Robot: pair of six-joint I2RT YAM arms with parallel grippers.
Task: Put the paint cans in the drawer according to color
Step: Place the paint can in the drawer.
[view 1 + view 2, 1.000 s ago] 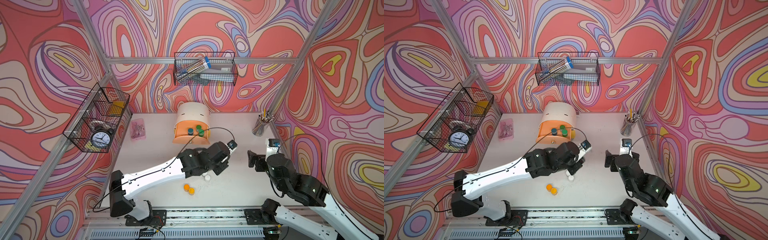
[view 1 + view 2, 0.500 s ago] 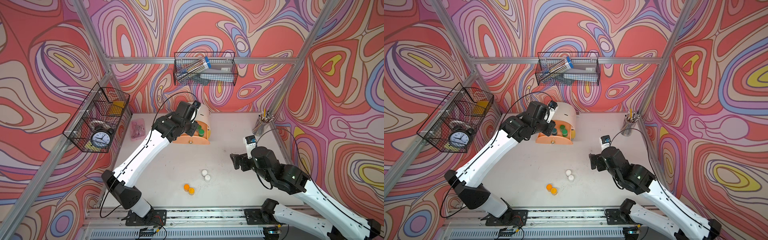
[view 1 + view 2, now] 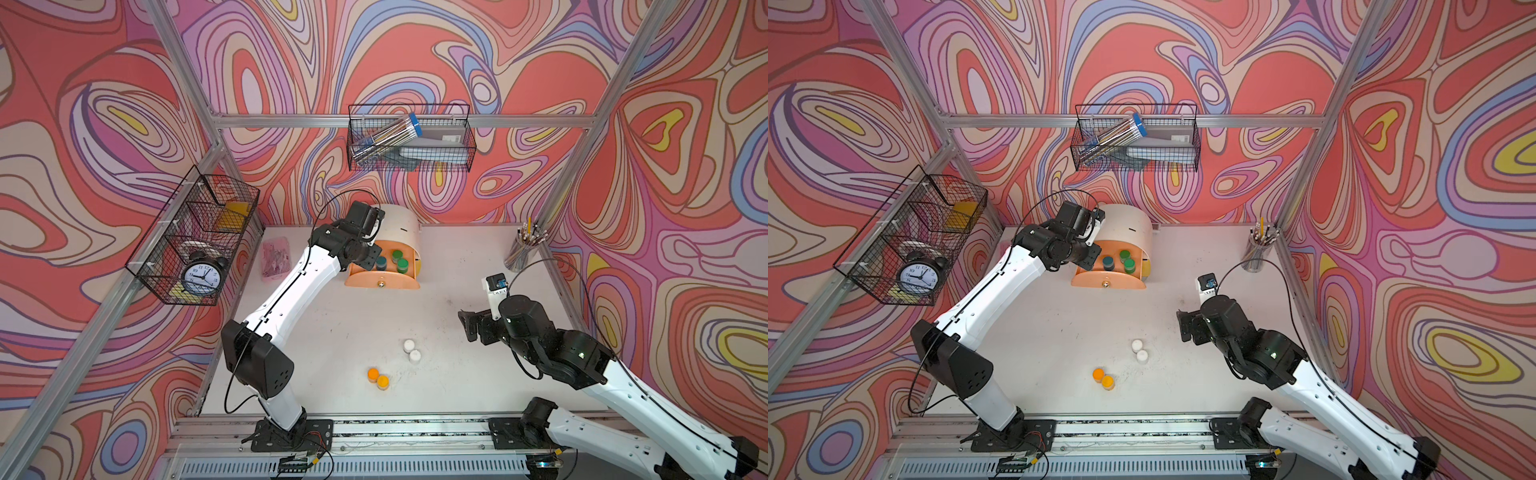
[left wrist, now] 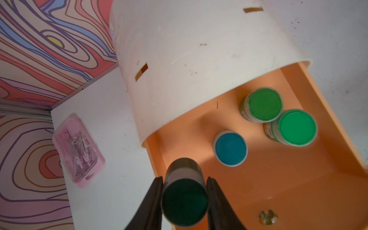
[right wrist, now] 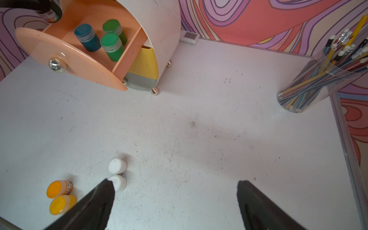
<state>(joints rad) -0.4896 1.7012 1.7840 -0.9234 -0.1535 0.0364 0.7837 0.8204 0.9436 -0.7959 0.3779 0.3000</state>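
Paint cans: one dark green can (image 4: pixel 184 201) is clamped between the jaws of your left gripper (image 4: pixel 184 179), over the side edge of the pulled-out peach drawer (image 4: pixel 298 179).
Inside drawer: a teal can (image 4: pixel 230 148) and two touching green cans (image 4: pixel 264 104) stand upright.
On table: two white cans (image 3: pixel 409 345) touch; two orange cans (image 3: pixel 373 373) touch nearby.
Cabinet: cream cabinet (image 3: pixel 401 224) stands at the back of your table (image 3: pixel 457 257).
Right gripper (image 5: pixel 175 183): jaws spread wide, empty, above the table near the white cans.

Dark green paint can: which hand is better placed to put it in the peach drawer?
Left. The left hand grips the dark green can at the open peach drawer; the right hand is open, off by the white cans.
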